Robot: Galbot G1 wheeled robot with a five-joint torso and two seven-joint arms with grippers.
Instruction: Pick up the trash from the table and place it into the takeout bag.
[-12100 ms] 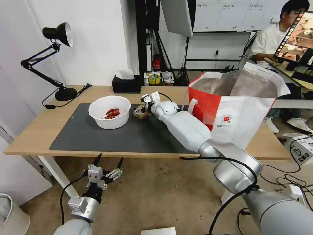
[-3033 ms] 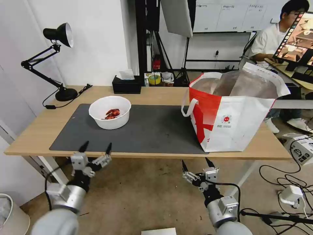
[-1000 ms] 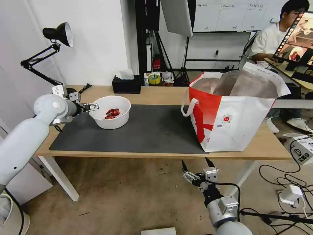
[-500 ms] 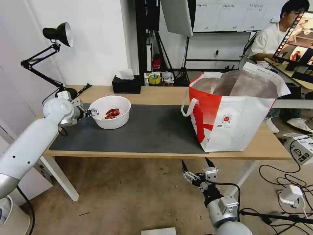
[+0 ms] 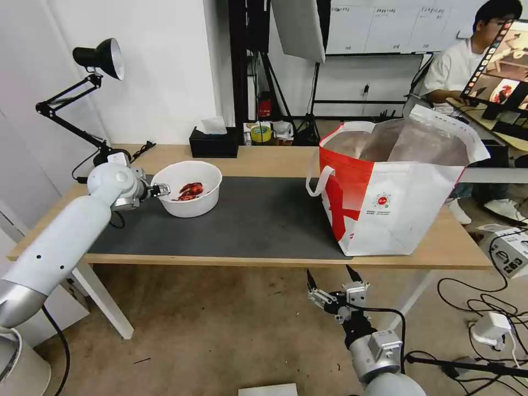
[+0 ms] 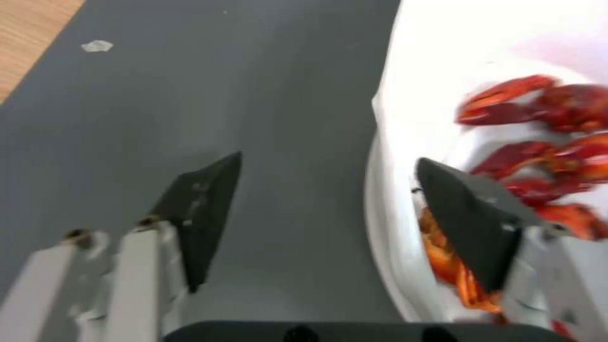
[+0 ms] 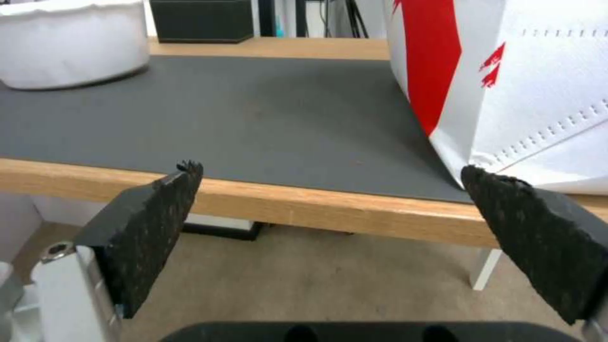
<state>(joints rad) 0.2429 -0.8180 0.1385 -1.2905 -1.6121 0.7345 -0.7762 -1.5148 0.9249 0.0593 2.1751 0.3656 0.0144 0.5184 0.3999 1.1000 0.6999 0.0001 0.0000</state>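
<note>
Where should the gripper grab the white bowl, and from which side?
Probably the thin rim on the white bowl's left side, where the open left gripper sits: the wrist view shows one finger inside over the red scraps, the other outside above the mat. The whole bowl looks too wide to span.

Bright, even indoor light; soft shadows. Glare w/ motion blur on white bowl (image 6: 443,71) in left wrist view. Head view bowed at edges.

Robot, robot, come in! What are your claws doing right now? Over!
Left tool open, straddling white bowl's rim, one finger inside by red scraps. Right tool open, parked below table edge. Takeout bag standing open. Path clear.
</note>
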